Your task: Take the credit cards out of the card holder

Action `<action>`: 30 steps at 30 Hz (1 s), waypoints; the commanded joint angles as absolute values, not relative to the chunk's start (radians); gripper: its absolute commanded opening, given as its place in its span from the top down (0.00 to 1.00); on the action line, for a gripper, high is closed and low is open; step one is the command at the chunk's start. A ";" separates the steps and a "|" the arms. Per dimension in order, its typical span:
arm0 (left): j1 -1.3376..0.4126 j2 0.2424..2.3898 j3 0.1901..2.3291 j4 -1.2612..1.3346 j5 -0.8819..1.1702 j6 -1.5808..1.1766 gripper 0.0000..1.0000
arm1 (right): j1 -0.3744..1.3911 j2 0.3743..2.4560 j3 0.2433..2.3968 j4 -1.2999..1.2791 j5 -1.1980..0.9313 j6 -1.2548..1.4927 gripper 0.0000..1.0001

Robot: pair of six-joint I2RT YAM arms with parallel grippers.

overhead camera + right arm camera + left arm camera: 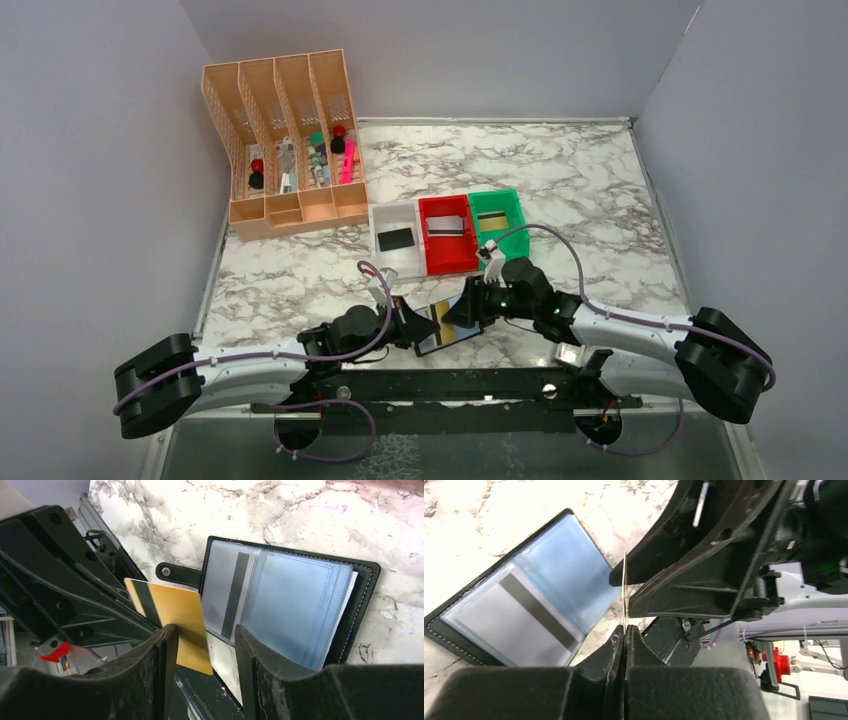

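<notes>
Left tool (625,630) pinches gold card (172,610) tilted on edge.

Counter (560,170): white marble, grey-brown veining. Card holder (362,595): black edge, white stitching, glossy blue-grey pockets. Gold card (175,615): yellowish-gold, 1 black stripe. Pocketed card (220,595): grey, 1 dark stripe. White bin (400,262), red bin (450,255), green bin (497,199). Desk organizer (300,212): peach.

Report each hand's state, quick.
Left hand: closed, holding the gold card.
Right hand: open, not gripping that card.
</notes>
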State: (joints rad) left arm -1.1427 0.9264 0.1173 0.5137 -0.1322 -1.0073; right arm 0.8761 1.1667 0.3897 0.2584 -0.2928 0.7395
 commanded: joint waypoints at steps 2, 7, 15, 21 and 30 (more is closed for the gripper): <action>-1.143 0.846 0.099 0.529 -0.105 -0.985 1.00 | 0.879 1.146 0.363 0.289 -0.362 0.713 0.49; -1.144 0.768 0.077 0.528 -0.098 -0.987 1.00 | 0.876 1.133 0.357 0.327 -0.412 0.709 0.50; -1.143 0.709 0.054 0.512 -0.092 -0.995 1.00 | 0.864 1.132 0.342 0.448 -0.547 0.725 0.53; -1.143 0.712 0.063 0.512 -0.092 -0.985 1.00 | 0.859 1.132 0.323 0.516 -0.586 0.755 0.75; -1.143 0.710 0.065 0.444 -0.130 -0.981 0.74 | 0.834 1.086 0.313 0.469 -0.565 0.747 0.97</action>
State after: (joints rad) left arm -1.1427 0.7166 0.0620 0.4759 -0.1165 -0.9970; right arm 0.8421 1.1149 0.3138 0.4461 -0.5472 0.7486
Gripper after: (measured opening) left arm 0.186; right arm 0.052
